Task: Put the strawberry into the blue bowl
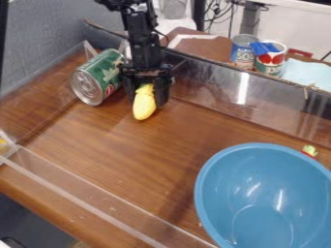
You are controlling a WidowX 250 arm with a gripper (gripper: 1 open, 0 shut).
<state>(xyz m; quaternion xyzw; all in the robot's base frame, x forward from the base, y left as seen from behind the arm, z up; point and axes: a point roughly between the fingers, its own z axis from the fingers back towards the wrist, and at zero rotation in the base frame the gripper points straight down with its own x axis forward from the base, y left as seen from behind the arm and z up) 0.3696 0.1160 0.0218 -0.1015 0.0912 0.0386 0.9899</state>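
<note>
One gripper (150,81), fingers closed around one yellow item, down beside one green can (99,77). One blue bowl (230,186) at lower right, well apart. One strawberry just behind the bowl's rim.

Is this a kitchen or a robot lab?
More likely a robot lab. A black robot arm works on a wooden table fenced by clear plastic walls, and a green tin can and blue bowl lie there like practice things.
</note>
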